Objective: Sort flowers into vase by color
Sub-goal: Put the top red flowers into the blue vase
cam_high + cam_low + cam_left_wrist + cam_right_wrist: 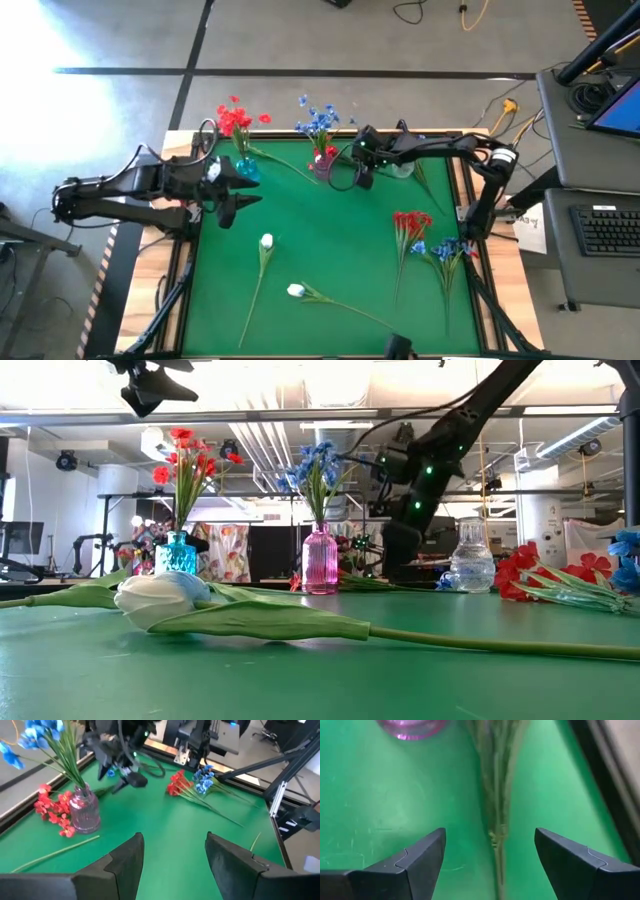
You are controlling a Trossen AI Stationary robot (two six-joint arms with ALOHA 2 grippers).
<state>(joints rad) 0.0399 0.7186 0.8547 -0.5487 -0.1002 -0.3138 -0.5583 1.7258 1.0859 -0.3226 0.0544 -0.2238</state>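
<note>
Green counter [330,255] mid-frame, grey floor [300,40] above, desk with keyboard [608,228] at right. Flowers [425,240] lying lower right; left tool [232,195] and right tool [362,170] both parted, empty.

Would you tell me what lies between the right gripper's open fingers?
A green flower stem runs between the right gripper's fingers, lying untouched on the green mat, as the right wrist view shows.
</note>
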